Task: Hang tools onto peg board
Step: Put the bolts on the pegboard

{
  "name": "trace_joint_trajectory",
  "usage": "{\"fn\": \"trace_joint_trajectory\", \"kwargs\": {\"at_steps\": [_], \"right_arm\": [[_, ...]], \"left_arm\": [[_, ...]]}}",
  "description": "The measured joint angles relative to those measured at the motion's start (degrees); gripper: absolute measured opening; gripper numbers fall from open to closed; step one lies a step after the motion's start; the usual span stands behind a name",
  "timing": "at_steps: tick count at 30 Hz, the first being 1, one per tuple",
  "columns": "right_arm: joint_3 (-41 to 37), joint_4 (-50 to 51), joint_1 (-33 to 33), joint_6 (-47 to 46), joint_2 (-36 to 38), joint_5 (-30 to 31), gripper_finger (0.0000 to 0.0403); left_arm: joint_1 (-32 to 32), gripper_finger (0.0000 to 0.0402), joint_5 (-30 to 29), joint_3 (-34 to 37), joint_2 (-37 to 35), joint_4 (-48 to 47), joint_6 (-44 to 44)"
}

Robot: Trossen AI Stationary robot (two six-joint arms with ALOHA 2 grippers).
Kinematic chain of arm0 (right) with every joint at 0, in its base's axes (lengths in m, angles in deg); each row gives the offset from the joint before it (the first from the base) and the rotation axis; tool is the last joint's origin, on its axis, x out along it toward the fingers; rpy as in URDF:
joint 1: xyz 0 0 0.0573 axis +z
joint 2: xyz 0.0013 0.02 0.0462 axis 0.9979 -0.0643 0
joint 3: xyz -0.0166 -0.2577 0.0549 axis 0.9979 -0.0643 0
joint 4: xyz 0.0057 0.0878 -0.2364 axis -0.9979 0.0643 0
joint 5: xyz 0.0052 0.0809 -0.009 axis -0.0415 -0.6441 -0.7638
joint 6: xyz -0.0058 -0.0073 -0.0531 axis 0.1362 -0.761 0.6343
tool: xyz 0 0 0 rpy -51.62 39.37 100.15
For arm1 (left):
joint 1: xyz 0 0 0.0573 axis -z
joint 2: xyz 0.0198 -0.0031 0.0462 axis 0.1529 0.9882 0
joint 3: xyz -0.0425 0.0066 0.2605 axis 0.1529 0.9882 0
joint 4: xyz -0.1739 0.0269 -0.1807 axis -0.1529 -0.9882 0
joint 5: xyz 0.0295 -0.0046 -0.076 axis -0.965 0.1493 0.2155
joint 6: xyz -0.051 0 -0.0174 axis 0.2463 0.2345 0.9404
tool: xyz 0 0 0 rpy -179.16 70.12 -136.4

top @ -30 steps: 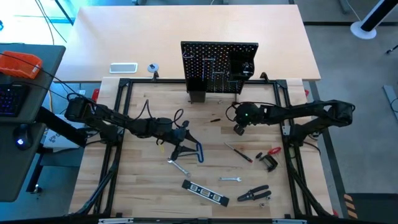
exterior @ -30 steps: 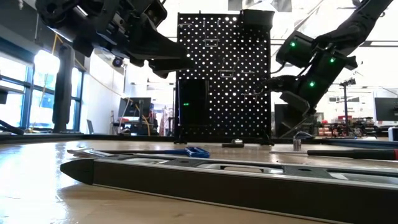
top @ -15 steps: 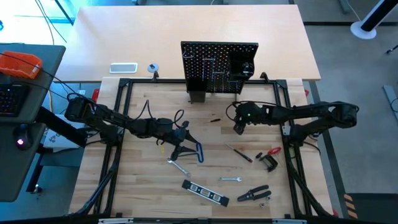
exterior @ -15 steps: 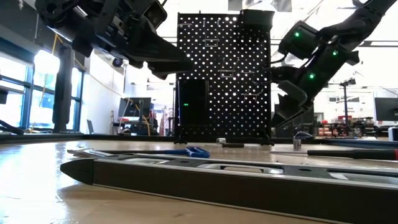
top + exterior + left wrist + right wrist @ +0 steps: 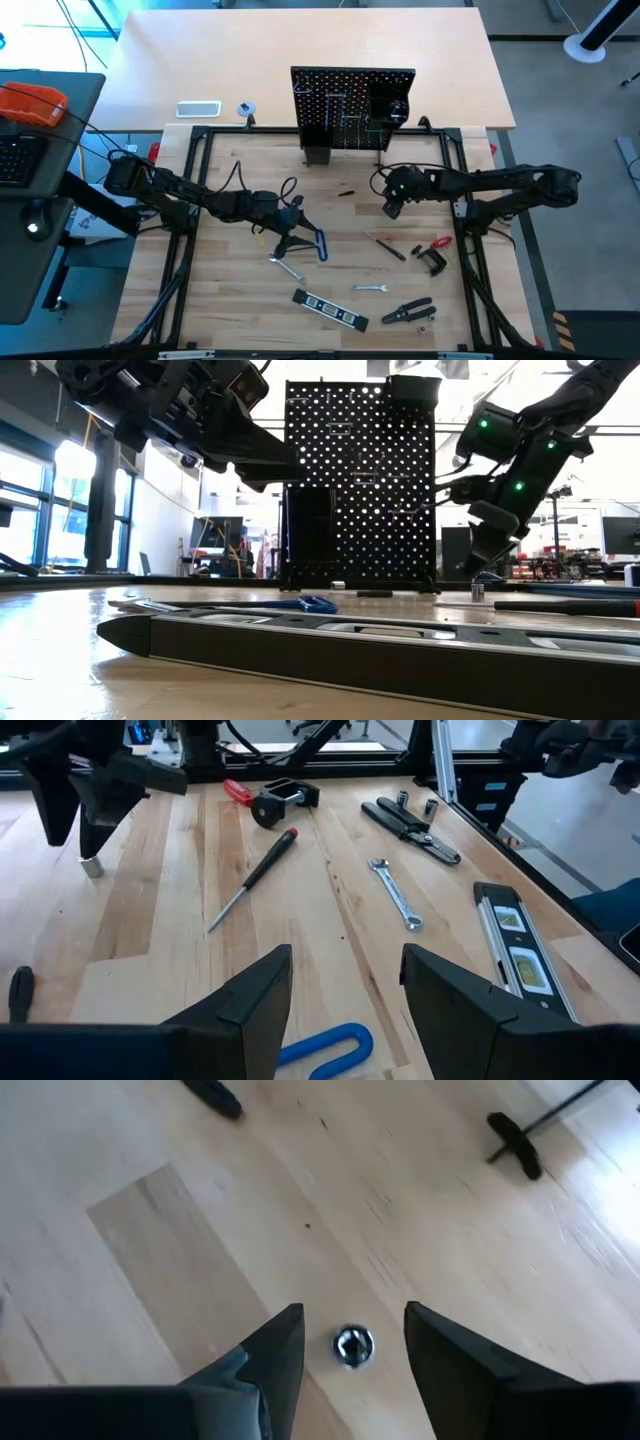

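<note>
The peg board (image 5: pixel 352 105) stands upright at the table's far side, with a black bin (image 5: pixel 395 108) on its right part. My right gripper (image 5: pixel 390 208) hangs open in front of it, fingers slanting down over a small silver socket (image 5: pixel 352 1345) that lies on the wood. My left gripper (image 5: pixel 297 232) is open above the table's middle. The blue-handled bent key (image 5: pixel 325 1048) lies on the table just below and beyond its fingers. A screwdriver (image 5: pixel 255 880), a wrench (image 5: pixel 395 892), pliers (image 5: pixel 410 820), a level (image 5: pixel 515 945) and a red-and-black clamp (image 5: pixel 275 800) lie loose nearer the front.
A second wrench (image 5: pixel 287 268) lies left of the level (image 5: pixel 330 310). A small dark bit (image 5: pixel 345 192) rests before the peg board. Behind the black frame, a white tray (image 5: pixel 198 109) and a tape roll (image 5: pixel 246 109) sit on the far tabletop.
My right gripper has opened and drawn back slightly toward the table's right edge, away from the peg board. The silver socket stays on the wood below it.
</note>
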Motion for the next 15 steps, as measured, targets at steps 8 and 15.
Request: {"fn": "trace_joint_trajectory", "kwargs": {"at_steps": [8, 15], "right_arm": [[-1.0, 1.2, 0.0, -1.5, 1.4, -0.2, 0.0169], [-4.0, -2.3, 0.0, -2.9, 1.3, -0.2, 0.0169]], "left_arm": [[0.0, 0.0184, -0.4, 0.0, 0.0, 0.0, -0.5], [0.0, 0.0184, -0.5, 0.0, 0.0, 0.0, -0.9]]}}
